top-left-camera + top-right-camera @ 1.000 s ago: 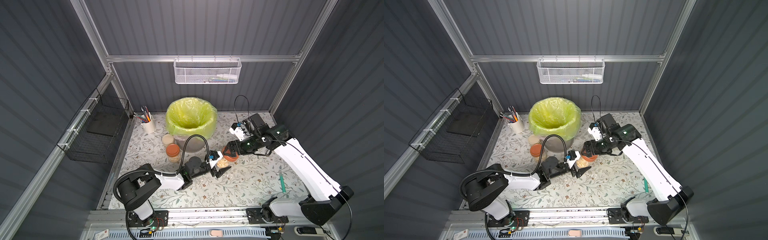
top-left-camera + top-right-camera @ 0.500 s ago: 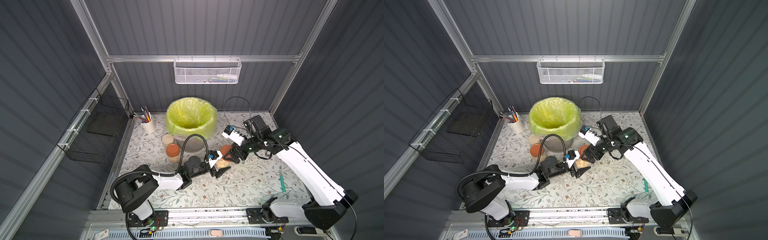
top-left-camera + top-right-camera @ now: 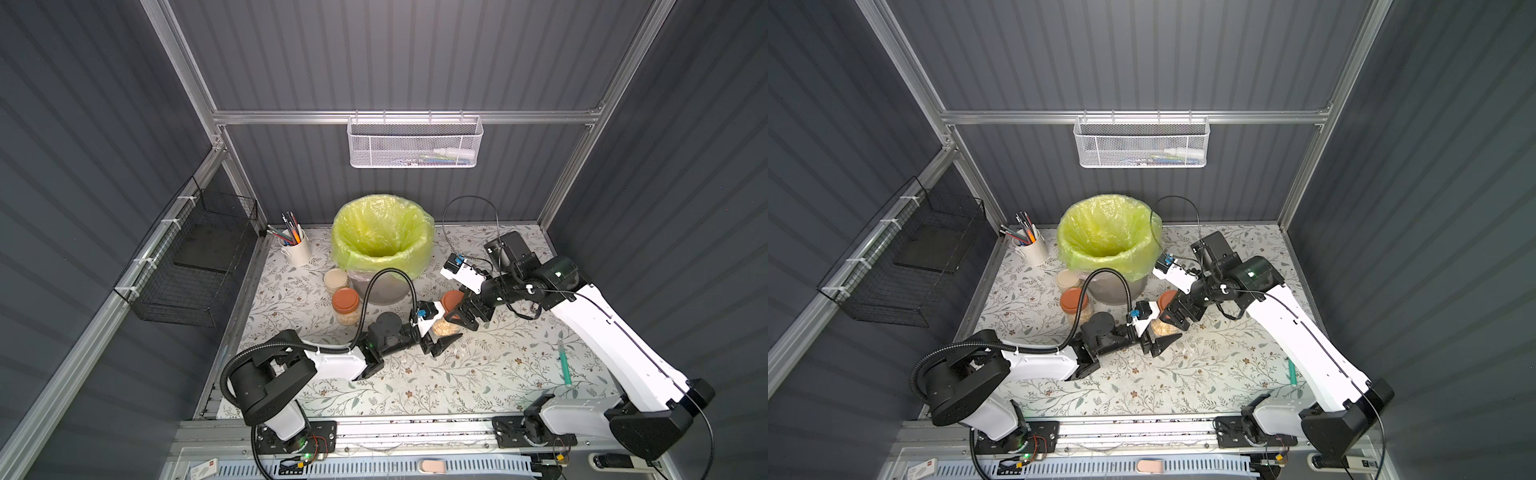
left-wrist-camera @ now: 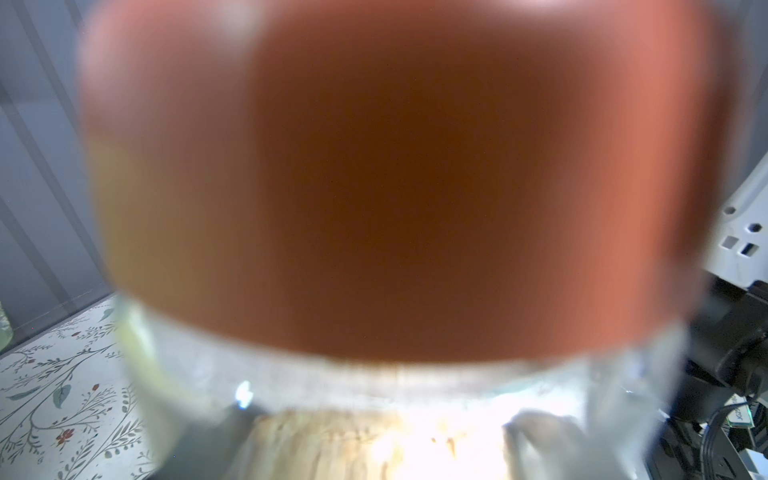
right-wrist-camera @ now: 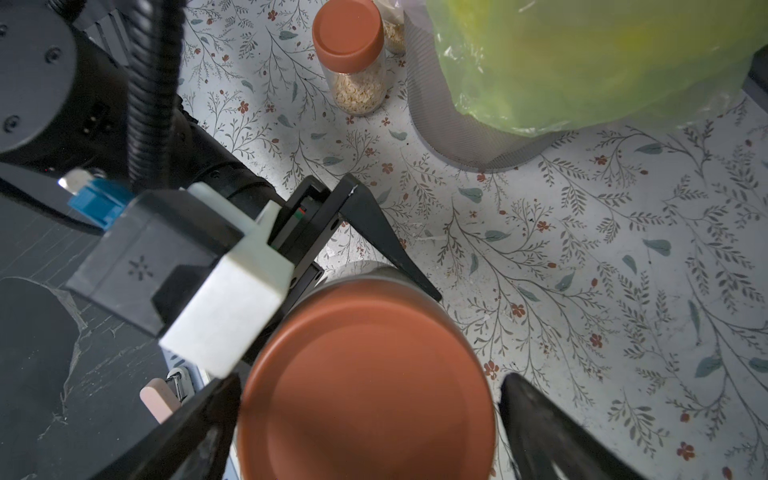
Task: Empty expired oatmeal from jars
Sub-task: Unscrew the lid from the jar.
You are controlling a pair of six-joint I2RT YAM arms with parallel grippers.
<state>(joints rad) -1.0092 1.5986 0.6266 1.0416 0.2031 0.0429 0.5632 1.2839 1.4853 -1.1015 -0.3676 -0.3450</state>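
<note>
A blurred terracotta lid (image 4: 395,178) fills nearly the whole frame, seated on a clear glass jar (image 4: 395,382) whose shoulder shows just beneath it. Pale oatmeal (image 4: 353,440) glows, overexposed, at six o'clock inside the glass. The floral-patterned table (image 4: 62,395) appears at eight o'clock, a grey ribbed wall (image 4: 37,166) at nine to ten, and white-and-black robot hardware (image 4: 744,232) from three to five o'clock.

No text readable in my views. Small tag (image 4: 740,417), lower right of left wrist view: print too blurred.
</note>
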